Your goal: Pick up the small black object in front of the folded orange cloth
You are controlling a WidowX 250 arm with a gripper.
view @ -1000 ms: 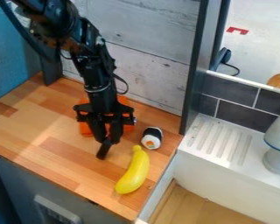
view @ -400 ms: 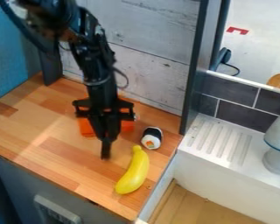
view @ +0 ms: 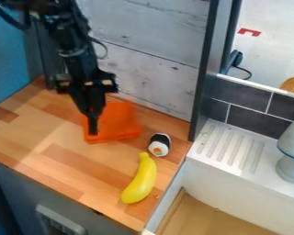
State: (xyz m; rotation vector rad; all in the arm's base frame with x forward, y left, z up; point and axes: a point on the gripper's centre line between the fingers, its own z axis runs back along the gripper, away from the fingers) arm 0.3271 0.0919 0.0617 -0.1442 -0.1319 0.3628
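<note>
Hanging at the left part of the flat-looking orange object (view: 121, 123), the black gripper (view: 93, 132) points down; I cannot tell how far open its claw is, whether it has hold of anything, or whether it touches the orange object. That object lies on the wooden counter (view: 36, 133) near the pale plank wall (view: 146, 80), with the sushi roll (view: 159, 144) to its right and the yellow banana (view: 139, 181) nearer the counter's front edge, just below the roll

Orange cloth (view: 121, 120), perhaps, on counter (view: 36, 137).
</note>
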